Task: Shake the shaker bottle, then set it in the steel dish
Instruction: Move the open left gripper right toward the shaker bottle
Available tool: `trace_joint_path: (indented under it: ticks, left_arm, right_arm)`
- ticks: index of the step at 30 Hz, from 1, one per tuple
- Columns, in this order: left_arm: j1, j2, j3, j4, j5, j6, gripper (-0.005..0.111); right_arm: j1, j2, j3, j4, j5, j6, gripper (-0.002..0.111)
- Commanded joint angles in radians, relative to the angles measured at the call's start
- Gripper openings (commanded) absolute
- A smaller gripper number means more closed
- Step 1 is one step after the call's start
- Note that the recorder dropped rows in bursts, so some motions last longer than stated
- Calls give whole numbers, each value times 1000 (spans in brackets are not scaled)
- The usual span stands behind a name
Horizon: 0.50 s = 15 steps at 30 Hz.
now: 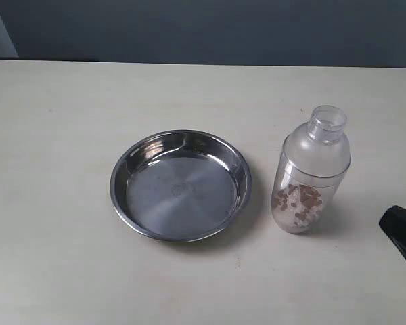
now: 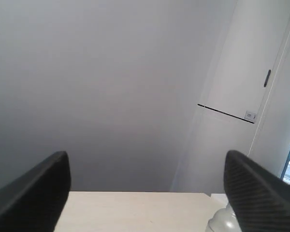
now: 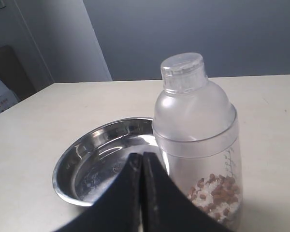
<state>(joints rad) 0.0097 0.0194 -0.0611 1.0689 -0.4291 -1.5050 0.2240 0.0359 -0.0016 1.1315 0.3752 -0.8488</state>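
Exterior view: clear frosted plastic shaker bottle (image 1: 310, 177) stands upright on the pale table (image 1: 54, 122), just beside the round shiny steel dish (image 1: 179, 195). Left wrist view: left gripper (image 2: 146, 162) spread, empty. Right wrist view: right gripper (image 3: 141, 166) pinched closed, empty; advise parting the jaws, then clasping the bottle's body squarely.

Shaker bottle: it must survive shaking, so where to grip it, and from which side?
Probably the straight wall of the shaker bottle, below its domed shoulder, from the side away from the steel dish: it stands upright, with the right gripper there.
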Motion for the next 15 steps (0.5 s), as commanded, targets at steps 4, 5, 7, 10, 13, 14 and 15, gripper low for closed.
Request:
trace_joint_path:
  ticks: [4,5,7,10,13,14,15]
  left_arm:
    - [-7,197,-91,-3,-128,147,81]
    - [-7,226,-107,-3,-141,161,81]
    - [-7,299,-150,-1,-153,195,81]
    - [-7,422,-203,0,-173,261,81]
    - [-7,554,-243,2,-274,312,81]
    - [-7,607,-252,8,-314,329,81]
    - [-7,651,-257,8,-341,350,81]
  right_arm:
    - [-3,-4,2,-4,-5,-4,-1]
    - [-3,-4,2,-4,-5,-4,-1]
    - [-3,-4,2,-4,-5,-4,-1]
    - [-3,-4,2,-4,-5,-4,-1]
    - [-3,-4,2,-4,-5,-4,-1]
    - [-3,-4,2,-4,-5,-4,-1]
    - [-3,-4,2,-4,-5,-4,-1]
